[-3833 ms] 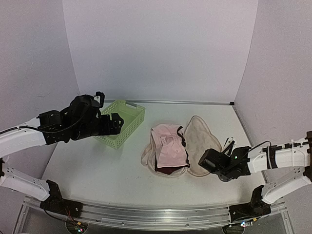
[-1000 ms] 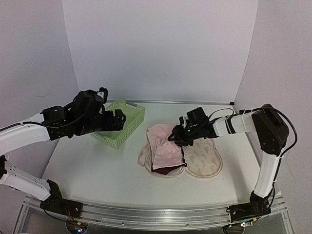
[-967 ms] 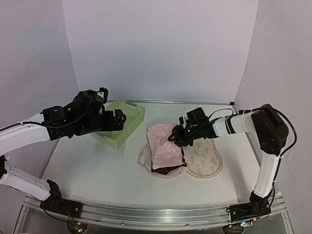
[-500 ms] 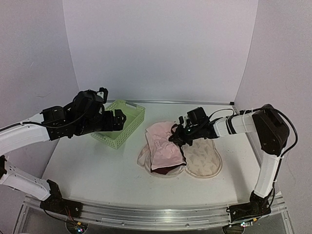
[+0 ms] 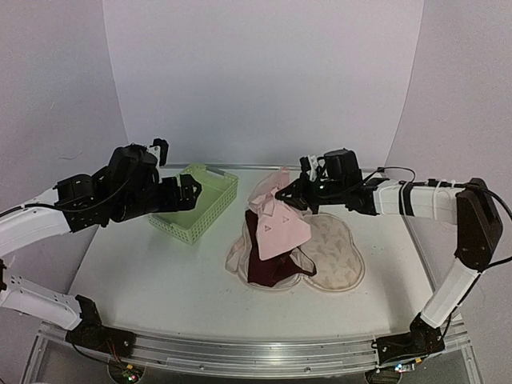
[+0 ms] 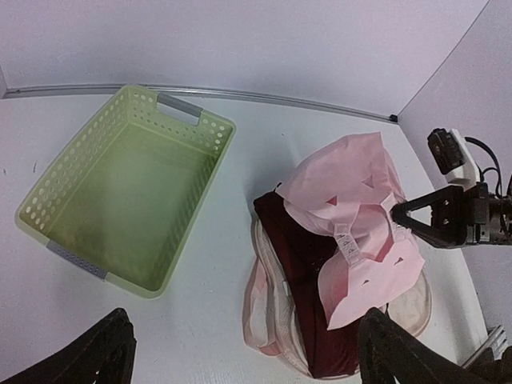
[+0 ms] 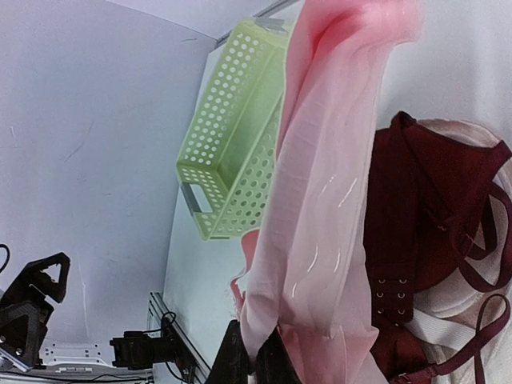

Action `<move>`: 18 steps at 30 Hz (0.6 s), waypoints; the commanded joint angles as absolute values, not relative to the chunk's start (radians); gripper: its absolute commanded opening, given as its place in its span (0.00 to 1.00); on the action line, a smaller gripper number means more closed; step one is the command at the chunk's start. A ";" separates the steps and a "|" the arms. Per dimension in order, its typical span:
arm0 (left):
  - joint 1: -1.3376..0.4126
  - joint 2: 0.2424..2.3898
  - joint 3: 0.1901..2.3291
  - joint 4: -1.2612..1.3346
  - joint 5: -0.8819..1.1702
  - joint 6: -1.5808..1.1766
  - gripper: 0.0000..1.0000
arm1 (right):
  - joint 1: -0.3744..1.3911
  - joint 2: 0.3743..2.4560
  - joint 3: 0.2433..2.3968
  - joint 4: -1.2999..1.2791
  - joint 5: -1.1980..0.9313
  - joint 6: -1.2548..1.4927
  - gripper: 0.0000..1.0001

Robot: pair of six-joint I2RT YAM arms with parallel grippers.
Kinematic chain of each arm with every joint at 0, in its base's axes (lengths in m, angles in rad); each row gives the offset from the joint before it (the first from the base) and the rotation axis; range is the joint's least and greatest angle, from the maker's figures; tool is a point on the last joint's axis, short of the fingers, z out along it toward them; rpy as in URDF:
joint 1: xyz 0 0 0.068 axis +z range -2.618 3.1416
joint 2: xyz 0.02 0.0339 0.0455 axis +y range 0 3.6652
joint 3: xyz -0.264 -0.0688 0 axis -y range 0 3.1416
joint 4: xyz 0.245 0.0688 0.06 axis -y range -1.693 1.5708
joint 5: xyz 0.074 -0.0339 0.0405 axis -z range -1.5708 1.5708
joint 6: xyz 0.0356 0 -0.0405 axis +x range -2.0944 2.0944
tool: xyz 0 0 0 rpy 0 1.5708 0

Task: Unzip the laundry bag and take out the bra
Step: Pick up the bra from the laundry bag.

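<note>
The laundry bag [image 5: 337, 258] lies open and flat on the table, cream-peach with a small print; it also shows in the left wrist view [image 6: 267, 318] and the right wrist view [image 7: 452, 318]. The dark maroon bra [image 5: 261, 258] lies on the bag's left half, seen too in the left wrist view [image 6: 308, 268] and the right wrist view [image 7: 416, 196]. My right gripper [image 5: 298, 193] is shut on a pale pink garment [image 5: 277, 222] and holds it hanging above the maroon bra [image 7: 320, 200]. My left gripper [image 5: 186, 193] is open and empty above the basket.
A light-green lattice basket [image 5: 210, 202] stands at the back left, empty [image 6: 128, 200]. White walls close the back and both sides. My right arm reaches in from the right across the bag.
My right gripper has risen and moved back with the pink garment, lifting it off the bag and uncovering the maroon bra. My left arm has risen slightly.
</note>
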State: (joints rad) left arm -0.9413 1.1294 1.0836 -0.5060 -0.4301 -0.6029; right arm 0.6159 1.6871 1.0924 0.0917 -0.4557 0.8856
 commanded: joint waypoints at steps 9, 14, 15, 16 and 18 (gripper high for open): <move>-0.936 1.085 1.131 -0.560 -0.517 -0.563 0.98 | 0.615 1.616 1.270 0.247 -0.389 1.013 0.00; -0.936 1.068 1.156 -0.605 -0.583 -0.521 0.98 | 0.649 1.672 1.358 0.325 -0.325 1.087 0.00; -0.936 1.062 1.158 -0.613 -0.597 -0.512 0.98 | 0.659 1.686 1.376 0.336 -0.306 1.098 0.00; -0.936 1.054 1.159 -0.620 -0.608 -0.505 0.98 | 0.670 1.702 1.395 0.350 -0.288 1.113 0.00; -0.936 1.040 1.161 -0.639 -0.632 -0.498 0.98 | 0.689 1.735 1.430 0.382 -0.248 1.143 0.00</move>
State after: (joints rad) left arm -0.9413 1.0931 1.0981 -0.6029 -0.5453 -0.5442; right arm 0.6430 1.6794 1.3346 0.2398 -0.3397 1.0683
